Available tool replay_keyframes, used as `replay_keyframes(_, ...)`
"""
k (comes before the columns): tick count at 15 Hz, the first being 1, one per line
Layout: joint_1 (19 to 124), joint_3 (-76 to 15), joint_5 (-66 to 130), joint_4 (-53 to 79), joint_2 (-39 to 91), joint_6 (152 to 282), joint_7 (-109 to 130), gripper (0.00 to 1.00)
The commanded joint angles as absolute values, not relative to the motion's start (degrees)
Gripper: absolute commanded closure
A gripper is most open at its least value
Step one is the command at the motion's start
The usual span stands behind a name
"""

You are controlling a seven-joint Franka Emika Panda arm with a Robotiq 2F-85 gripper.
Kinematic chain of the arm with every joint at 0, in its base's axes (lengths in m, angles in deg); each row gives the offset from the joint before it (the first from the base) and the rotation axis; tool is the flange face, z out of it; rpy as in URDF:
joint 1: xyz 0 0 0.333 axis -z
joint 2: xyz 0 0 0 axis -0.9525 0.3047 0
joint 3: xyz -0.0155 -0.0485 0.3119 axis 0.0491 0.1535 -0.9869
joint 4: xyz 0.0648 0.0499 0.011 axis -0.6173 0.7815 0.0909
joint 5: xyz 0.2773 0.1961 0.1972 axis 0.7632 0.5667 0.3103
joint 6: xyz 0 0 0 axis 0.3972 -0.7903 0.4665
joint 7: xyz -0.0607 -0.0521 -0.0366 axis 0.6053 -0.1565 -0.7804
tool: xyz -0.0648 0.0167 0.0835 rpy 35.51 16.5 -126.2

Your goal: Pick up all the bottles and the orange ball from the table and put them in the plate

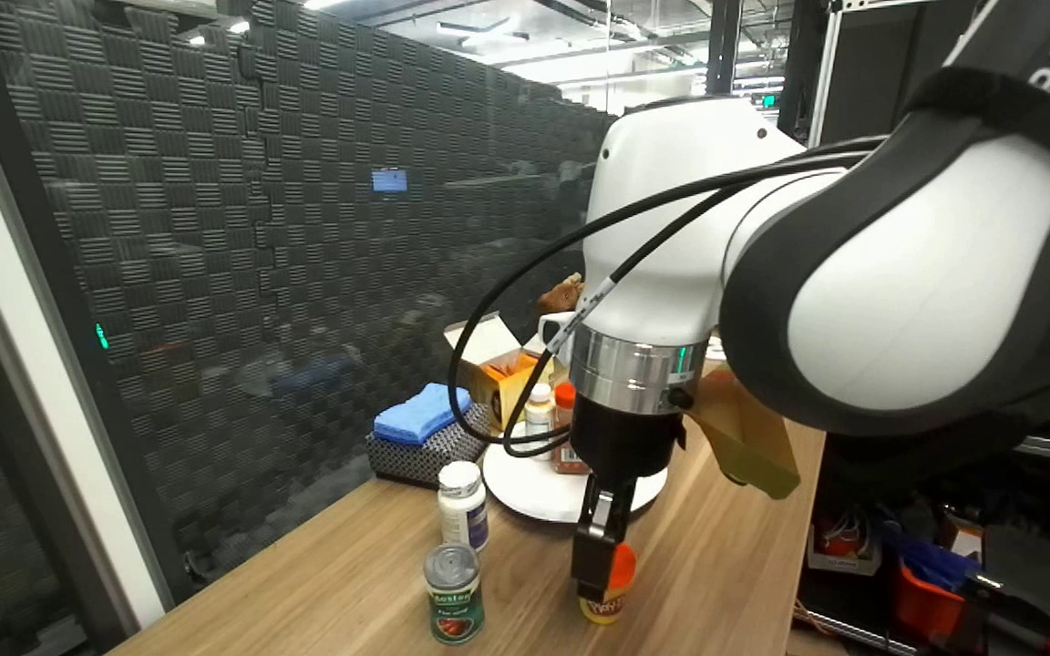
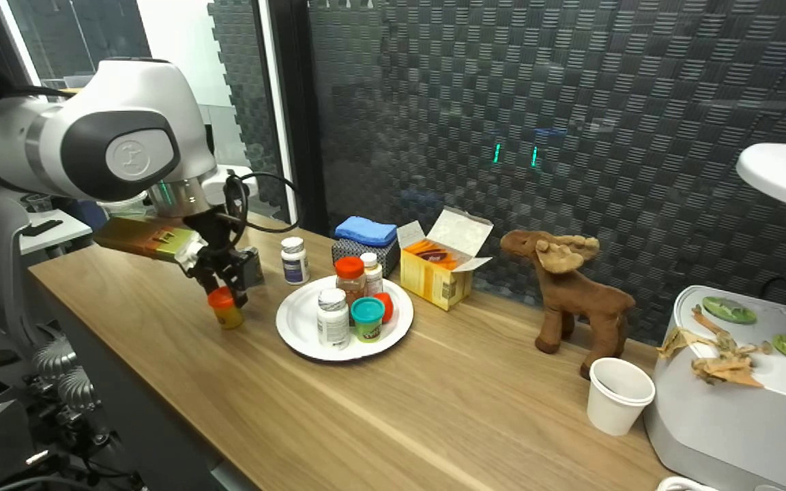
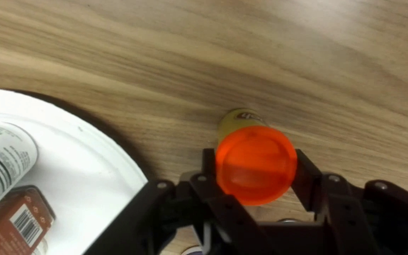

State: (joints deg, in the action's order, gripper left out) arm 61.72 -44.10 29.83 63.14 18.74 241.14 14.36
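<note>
The chief hazard at the fingers (image 3: pixel 306 182) is a shallow hold. Contact is seen at the lid (image 3: pixel 256 164) in the wrist view; if the body below is not gripped, lifting could pull the two apart or let the orange-lidded tub (image 2: pixel 228 315) slip. Condition: spread to about the lid's width, bearing on it at 9 and 3 o'clock, and judged to be holding it. The base bears on the table (image 2: pixel 434 423).

Around the tub, in an exterior view: green-labelled can (image 1: pixel 454 597) at 9 o'clock, white bottle (image 1: pixel 464 512) at 10, plate (image 1: pixel 525 497) between 11 and 12. The bottle awaits collection; a low carry towards 10 could topple it.

On the plate's own dial, in an exterior view: red-capped jar (image 2: pixel 350 279) near 12, orange ball (image 2: pixel 385 307) at 3, partly hidden behind the teal-lidded tub (image 2: pixel 368 322) near 4, pale bottle (image 2: pixel 333 322) near 7. Crowding towards 3 could cause a knock or roll the ball; release towards 9 or 10 seems sounder.
</note>
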Motion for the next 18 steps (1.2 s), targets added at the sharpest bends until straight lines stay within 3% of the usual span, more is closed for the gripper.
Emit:
replay_keyframes(1,61.36,-42.33,27.39,63.04,15.51,241.42,11.34,0.71)
replay_keyframes(6,61.93,-38.77,19.67,61.82,12.04,240.04,2.47,0.72)
replay_keyframes(18,62.58,-35.23,17.59,56.58,19.82,237.68,-9.12,0.72)
